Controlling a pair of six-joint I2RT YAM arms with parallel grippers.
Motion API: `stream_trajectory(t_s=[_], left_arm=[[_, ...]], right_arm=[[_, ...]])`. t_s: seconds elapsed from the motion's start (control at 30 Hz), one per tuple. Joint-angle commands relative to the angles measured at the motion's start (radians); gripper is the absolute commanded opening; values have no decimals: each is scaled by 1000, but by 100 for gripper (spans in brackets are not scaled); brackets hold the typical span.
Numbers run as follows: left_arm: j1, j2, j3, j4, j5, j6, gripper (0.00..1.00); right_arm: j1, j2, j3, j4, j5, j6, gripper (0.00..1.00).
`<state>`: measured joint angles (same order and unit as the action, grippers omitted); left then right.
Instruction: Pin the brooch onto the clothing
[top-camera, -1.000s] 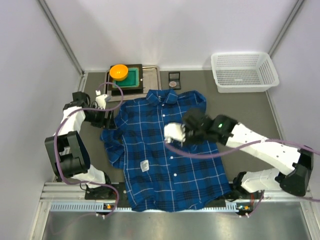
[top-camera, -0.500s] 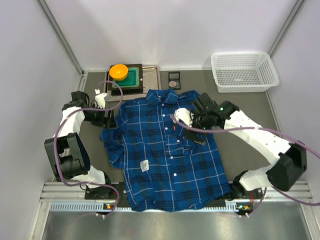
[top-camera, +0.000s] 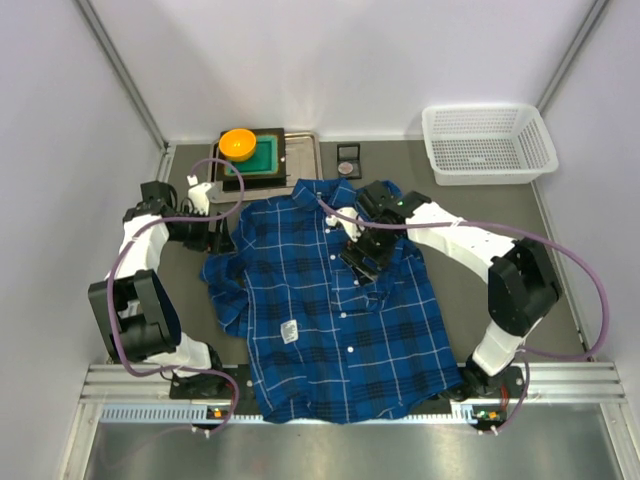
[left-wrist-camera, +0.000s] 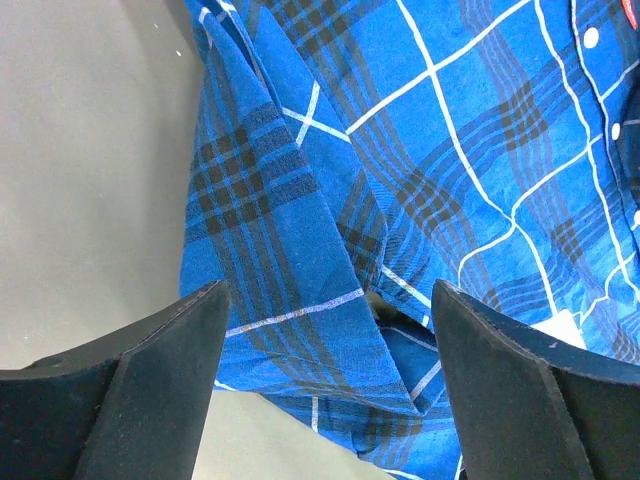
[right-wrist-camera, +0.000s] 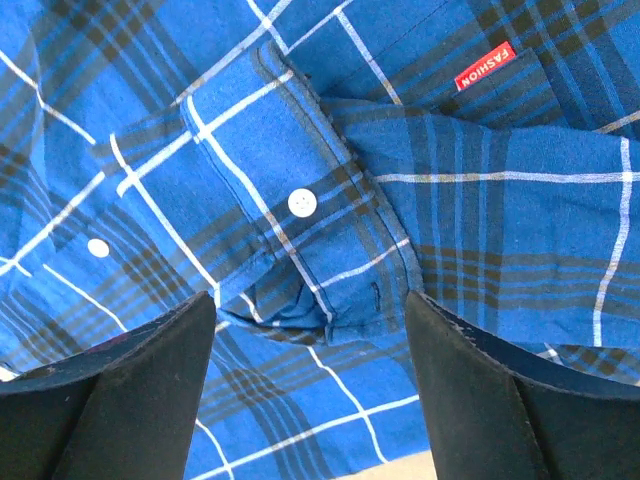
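The blue plaid shirt (top-camera: 330, 300) lies spread face up on the grey table. The brooch (top-camera: 346, 168), a small round greyish disc, sits in a small dark square holder just beyond the collar, touched by neither gripper. My right gripper (top-camera: 363, 260) hovers open and empty over the chest. In the right wrist view it (right-wrist-camera: 310, 390) is above a folded sleeve cuff with a white button (right-wrist-camera: 301, 202), near the red label (right-wrist-camera: 484, 66). My left gripper (top-camera: 218, 240) is open and empty at the shirt's left shoulder, over the folded sleeve (left-wrist-camera: 300, 260).
An orange round dish (top-camera: 237, 142) rests on a green block (top-camera: 264, 155) on a metal tray at the back left. A white mesh basket (top-camera: 488, 142) stands at the back right. Walls close in both sides.
My right arm has come lower and turned, and its gripper now points down over the chest. The left arm has hardly moved.
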<state>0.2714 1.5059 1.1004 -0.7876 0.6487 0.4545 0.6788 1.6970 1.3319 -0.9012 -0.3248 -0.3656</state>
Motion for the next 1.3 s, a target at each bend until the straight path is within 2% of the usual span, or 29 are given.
stream_trajectory(t_s=[0.0, 0.3, 0.43, 0.53, 0.63, 0.67, 0.73, 0.77, 0.83, 0.9, 1.07, 1.2, 1.27], left_arm=[[5, -52, 0, 45, 37, -22, 87], [9, -42, -22, 76, 54, -40, 88], [15, -39, -20, 76, 57, -43, 88], [18, -41, -25, 77, 60, -42, 88], [22, -44, -28, 77, 60, -36, 88], [23, -46, -30, 77, 60, -34, 88], [25, -46, -33, 82, 62, -34, 88], [25, -46, -36, 85, 63, -39, 88], [26, -44, -34, 93, 68, -43, 88], [25, -42, -30, 91, 71, -50, 88], [26, -58, -13, 76, 83, -39, 88], [26, -78, -11, 77, 95, -33, 89], [25, -85, -11, 76, 101, -31, 89]], right_arm=[[41, 18, 62, 71, 21, 174, 77], [111, 156, 179, 133, 26, 211, 89], [160, 214, 208, 159, 69, 205, 90], [173, 250, 219, 166, 107, 192, 86], [180, 256, 205, 163, 127, 186, 72], [182, 251, 201, 162, 128, 185, 57], [182, 227, 185, 151, 138, 183, 41], [182, 216, 179, 147, 144, 179, 25], [180, 175, 171, 122, 158, 172, 0], [179, 138, 167, 96, 176, 149, 0], [116, -84, 164, -29, 216, 29, 0], [-2, -268, 208, -100, 322, -145, 0], [-117, -325, 272, -136, 375, -235, 0]])
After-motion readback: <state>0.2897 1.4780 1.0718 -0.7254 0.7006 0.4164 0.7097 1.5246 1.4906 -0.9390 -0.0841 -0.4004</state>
